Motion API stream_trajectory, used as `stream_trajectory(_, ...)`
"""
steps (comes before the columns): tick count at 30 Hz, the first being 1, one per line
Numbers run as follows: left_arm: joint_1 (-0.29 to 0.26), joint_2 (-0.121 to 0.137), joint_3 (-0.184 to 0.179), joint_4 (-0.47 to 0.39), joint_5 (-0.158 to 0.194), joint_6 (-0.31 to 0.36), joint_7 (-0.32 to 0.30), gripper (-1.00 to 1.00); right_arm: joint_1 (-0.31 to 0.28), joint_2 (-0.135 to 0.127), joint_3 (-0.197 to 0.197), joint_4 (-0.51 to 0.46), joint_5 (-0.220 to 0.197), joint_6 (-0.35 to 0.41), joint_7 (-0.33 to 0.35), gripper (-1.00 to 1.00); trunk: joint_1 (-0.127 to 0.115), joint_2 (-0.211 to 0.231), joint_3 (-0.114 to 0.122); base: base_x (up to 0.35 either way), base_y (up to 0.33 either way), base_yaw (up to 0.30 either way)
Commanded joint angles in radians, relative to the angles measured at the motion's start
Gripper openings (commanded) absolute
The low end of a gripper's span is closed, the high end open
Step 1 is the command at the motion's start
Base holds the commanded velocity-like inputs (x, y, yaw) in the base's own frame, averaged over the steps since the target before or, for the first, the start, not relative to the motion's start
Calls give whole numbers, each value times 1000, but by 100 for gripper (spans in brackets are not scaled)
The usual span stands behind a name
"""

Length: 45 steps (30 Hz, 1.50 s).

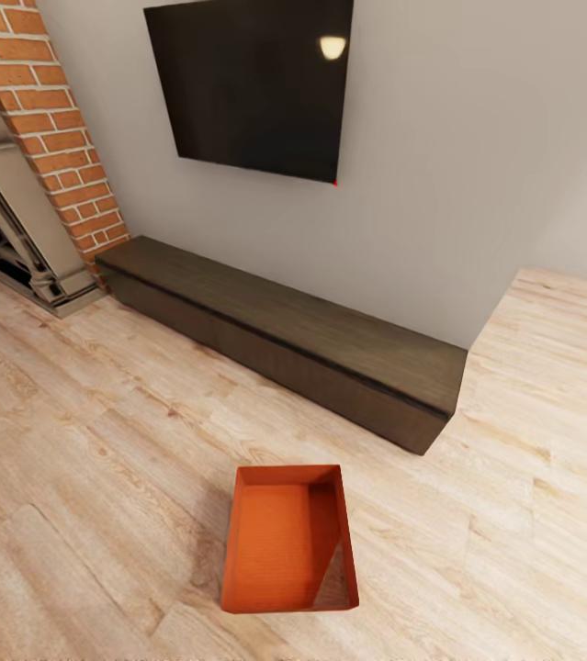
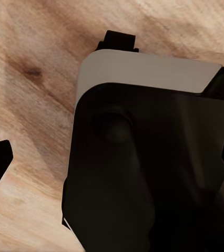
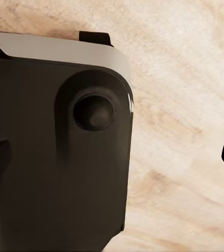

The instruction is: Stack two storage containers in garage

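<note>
You have one storage container (image 1: 288, 542) on the wood plank floor (image 1: 82, 477), in front of the long dark cabinet (image 1: 284, 335) and apart from it. Both wrist views are mostly blocked by the robot's dark base. Each end effector's opening can't be told.

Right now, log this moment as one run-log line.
room: living room | storage container: upright, empty, on wood floor before low cabinet | second container: unseen | pincers: state unclear | carrying: nothing seen
</note>
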Motion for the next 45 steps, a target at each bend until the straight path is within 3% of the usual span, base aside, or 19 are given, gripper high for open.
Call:
stream_trajectory(1,0,0,1,0,6,3,3,100,-1,1,8,2,-10,-4,-2,100,0,0,-2,0,0,0)
stream_trajectory(27,0,-1,1,0,6,3,3,100,-1,-1,7,2,-10,-5,-2,100,0,0,-43,0,0,0)
stream_trajectory(45,0,3,1,1,11,3,3,100,-1,-3,7,2,-11,-6,-1,100,0,0,-45,0,0,0)
